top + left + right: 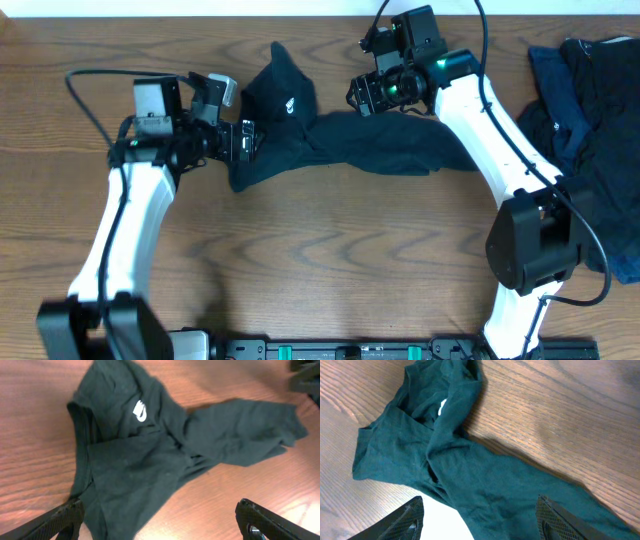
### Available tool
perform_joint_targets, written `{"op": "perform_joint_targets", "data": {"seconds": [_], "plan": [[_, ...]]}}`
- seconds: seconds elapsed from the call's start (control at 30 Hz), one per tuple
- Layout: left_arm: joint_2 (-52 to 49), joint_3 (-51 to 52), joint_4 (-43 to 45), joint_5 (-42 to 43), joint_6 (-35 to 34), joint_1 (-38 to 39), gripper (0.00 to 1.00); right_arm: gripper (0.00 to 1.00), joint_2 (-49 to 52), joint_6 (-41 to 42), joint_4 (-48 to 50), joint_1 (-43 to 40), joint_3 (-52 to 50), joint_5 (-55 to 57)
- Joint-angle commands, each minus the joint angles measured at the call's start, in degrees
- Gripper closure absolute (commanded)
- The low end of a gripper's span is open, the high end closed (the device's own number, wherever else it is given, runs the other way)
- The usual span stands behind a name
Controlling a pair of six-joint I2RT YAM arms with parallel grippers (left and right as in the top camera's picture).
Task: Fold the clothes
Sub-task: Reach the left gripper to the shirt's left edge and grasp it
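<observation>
T-shirt [340, 145] is left crumpled and unfolded on the surface [330, 250], left pincer [243, 140] and right pincer [362, 95] released, other clothes [590, 110] heaped.

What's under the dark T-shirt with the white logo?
The T-shirt lies bunched on the wooden table, which shows all around it. Whatever is beneath its folds is covered.

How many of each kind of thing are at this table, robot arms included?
T-shirt with white logo: 1
Heap of other clothes: 1, its garments cannot be counted
Robot arms: 2, left arm and right arm
Total: 4
</observation>
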State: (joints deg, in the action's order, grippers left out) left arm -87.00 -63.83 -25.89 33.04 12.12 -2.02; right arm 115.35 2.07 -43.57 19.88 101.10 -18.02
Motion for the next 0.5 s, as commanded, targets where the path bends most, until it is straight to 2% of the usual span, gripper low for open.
{"op": "perform_joint_targets", "data": {"seconds": [0.0, 0.03, 0.07, 0.1, 0.23, 0.3, 0.47], "plan": [[-2.40, -0.92, 1.62, 1.03, 0.76, 0.02, 0.02, 0.30, 0.66, -0.85, 0.07, 1.05, 0.00, -0.22], [-3.02, -0.92, 2.03, 0.76, 1.01, 0.02, 0.01, 0.30, 0.68, -0.85, 0.07, 1.18, 0.00, -0.22], [-3.69, -0.92, 2.67, -0.22, 1.79, 0.02, 0.08, 0.30, 0.70, -0.85, 0.07, 1.31, 0.02, -0.22], [-4.31, -0.92, 3.26, -2.16, 1.81, 0.02, 0.22, 0.30, 0.72, -0.85, 0.09, 1.42, 0.00, -0.22], [-7.17, -0.90, 4.24, -6.29, 1.79, 0.02, 0.39, 0.30, 0.72, -0.85, 0.09, 1.53, 0.00, -0.20], [-9.18, -0.90, 5.27, -6.58, 1.79, 0.02, 0.54, 0.29, 0.72, -0.85, 0.09, 1.53, 0.00, -0.20], [-14.58, -0.90, 9.88, -6.75, 1.79, 0.02, 0.56, 0.28, 0.72, -0.87, 0.09, 1.51, 0.00, -0.20]]}}
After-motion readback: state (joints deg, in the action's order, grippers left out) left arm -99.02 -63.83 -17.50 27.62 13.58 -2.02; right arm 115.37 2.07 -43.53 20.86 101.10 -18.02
